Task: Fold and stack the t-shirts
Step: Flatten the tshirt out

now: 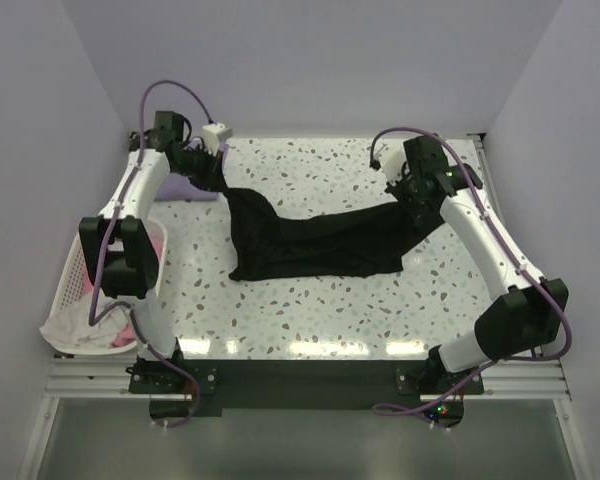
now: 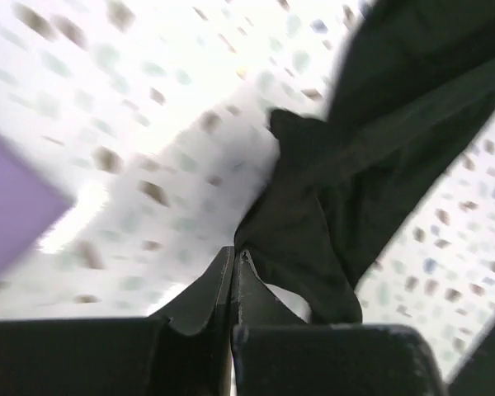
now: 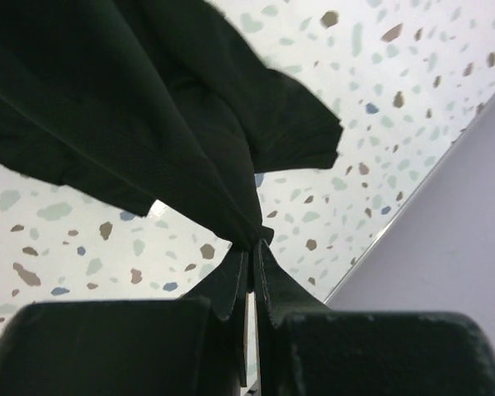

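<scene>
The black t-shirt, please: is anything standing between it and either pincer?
Nothing visible does: the left pincer and the right pincer are each shut directly on the black t-shirt, pinching its fabric at opposite ends.

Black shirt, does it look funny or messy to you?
Yes. The black t-shirt hangs bunched and twisted between the left gripper and right gripper, not flat. On the left, a white garment spills over the basket rim.

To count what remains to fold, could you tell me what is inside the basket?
The basket holds a pink garment and a white garment spilling over its rim; the left arm hides anything deeper.
</scene>
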`<control>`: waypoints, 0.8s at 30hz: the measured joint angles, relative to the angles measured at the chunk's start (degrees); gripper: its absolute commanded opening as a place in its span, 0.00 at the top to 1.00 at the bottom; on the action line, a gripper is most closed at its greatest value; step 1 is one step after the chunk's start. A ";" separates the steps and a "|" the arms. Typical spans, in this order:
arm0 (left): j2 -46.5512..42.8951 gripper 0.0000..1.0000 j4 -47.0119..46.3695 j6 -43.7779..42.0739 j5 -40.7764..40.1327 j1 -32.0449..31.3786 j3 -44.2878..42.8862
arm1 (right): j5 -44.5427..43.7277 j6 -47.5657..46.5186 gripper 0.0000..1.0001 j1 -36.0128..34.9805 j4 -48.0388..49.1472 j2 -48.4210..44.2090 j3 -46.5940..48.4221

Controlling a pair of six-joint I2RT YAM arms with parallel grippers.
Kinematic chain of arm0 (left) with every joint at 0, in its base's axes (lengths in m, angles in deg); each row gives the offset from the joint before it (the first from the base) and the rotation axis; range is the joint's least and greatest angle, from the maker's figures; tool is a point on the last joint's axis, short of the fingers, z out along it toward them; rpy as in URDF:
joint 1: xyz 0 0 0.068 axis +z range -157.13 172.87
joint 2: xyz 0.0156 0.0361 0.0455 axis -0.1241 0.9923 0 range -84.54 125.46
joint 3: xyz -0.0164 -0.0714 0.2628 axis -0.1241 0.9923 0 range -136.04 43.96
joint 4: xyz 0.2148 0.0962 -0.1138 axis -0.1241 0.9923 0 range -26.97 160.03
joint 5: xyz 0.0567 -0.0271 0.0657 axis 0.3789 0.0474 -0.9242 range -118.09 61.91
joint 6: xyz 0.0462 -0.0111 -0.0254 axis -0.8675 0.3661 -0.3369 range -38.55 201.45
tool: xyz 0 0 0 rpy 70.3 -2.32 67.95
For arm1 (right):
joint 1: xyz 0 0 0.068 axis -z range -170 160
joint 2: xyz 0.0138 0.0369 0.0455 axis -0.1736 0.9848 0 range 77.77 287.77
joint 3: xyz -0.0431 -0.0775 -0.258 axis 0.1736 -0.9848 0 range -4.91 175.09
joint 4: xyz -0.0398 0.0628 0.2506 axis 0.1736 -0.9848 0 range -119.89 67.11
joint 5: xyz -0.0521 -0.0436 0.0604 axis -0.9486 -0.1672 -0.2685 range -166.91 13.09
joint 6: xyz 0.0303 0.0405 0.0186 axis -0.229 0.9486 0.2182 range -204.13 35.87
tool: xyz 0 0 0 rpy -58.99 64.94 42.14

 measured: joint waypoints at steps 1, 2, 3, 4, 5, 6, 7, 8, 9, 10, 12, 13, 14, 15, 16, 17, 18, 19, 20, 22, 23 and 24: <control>0.00 1.00 0.79 -0.76 -1.79 0.07 -4.61 | -0.07 0.02 1.00 0.13 0.31 0.11 0.98; -0.07 1.00 1.20 -1.62 -3.54 0.11 -8.11 | -0.26 0.02 1.00 0.22 0.70 0.28 2.38; -0.09 1.00 1.51 -2.08 -5.33 0.11 -11.80 | -0.52 0.02 1.00 0.42 1.29 0.48 3.91; -0.28 1.00 1.49 -2.62 -7.54 0.11 -15.34 | -0.90 0.02 1.00 0.55 2.10 0.68 5.46; -0.68 1.00 1.33 -3.10 -9.86 0.11 -18.08 | -1.42 0.02 1.00 0.68 2.75 0.85 6.73; -1.18 1.00 1.18 -3.43 -11.82 0.13 -20.24 | -1.84 0.02 1.00 0.90 3.91 0.90 8.00; -1.95 1.00 0.52 -3.56 -13.73 0.20 -21.46 | -2.25 0.02 1.00 1.27 5.07 0.90 9.25; -2.80 1.00 -0.20 -3.52 -15.21 0.22 -21.86 | -2.99 0.02 1.00 1.81 6.12 0.87 10.73; -4.13 1.00 -1.22 -3.50 -16.81 0.31 -21.86 | -3.34 0.02 1.00 2.32 7.13 0.87 11.74; -5.38 1.00 -2.08 -3.41 -18.16 0.39 -21.81 | -3.85 0.02 1.00 3.02 8.52 0.87 12.90; -8.46 1.00 -5.46 -2.91 -19.67 0.87 -20.90 | -4.79 0.04 1.00 4.26 11.15 0.76 14.88; -9.86 1.00 -6.80 -2.71 -20.06 1.14 -20.37 | -5.03 0.07 1.00 4.85 12.46 0.61 15.67; -12.09 1.00 -8.79 -2.01 -20.46 1.57 -19.47 | -5.09 0.11 1.00 5.35 13.51 0.26 16.35; -13.77 1.00 -10.08 -1.62 -20.63 1.88 -19.02 | -5.18 0.20 1.00 5.60 14.40 -0.13 16.79; -15.67 1.00 -11.47 -1.16 -20.90 2.16 -18.69 | -5.18 0.26 1.00 5.77 15.30 -0.92 17.25; -17.53 1.00 -13.09 -0.39 -21.14 2.23 -18.51 | -5.20 0.28 1.00 5.84 16.04 -1.88 17.70; -19.52 1.00 -14.88 0.11 -21.51 2.25 -18.38 | -5.20 0.28 1.00 5.81 16.81 -3.02 18.18; -21.07 1.00 -16.24 0.52 -21.79 2.25 -18.16 | -5.20 0.26 1.00 5.77 17.51 -4.00 18.56; -23.10 1.00 -18.01 1.20 -22.10 2.23 -17.77 | -5.42 0.15 1.00 5.73 18.49 -5.38 18.99; -27.58 1.00 -21.68 2.56 -23.12 2.25 -16.02 | -5.79 -0.20 1.00 5.73 20.83 -8.66 19.32; -29.44 1.00 -23.10 2.84 -23.58 2.25 -15.08 | -5.92 -0.46 1.00 5.73 21.73 -9.99 19.32; -32.06 1.00 -25.29 3.28 -24.02 2.23 -13.42 | -6.01 -0.76 1.00 5.73 22.73 -11.85 19.32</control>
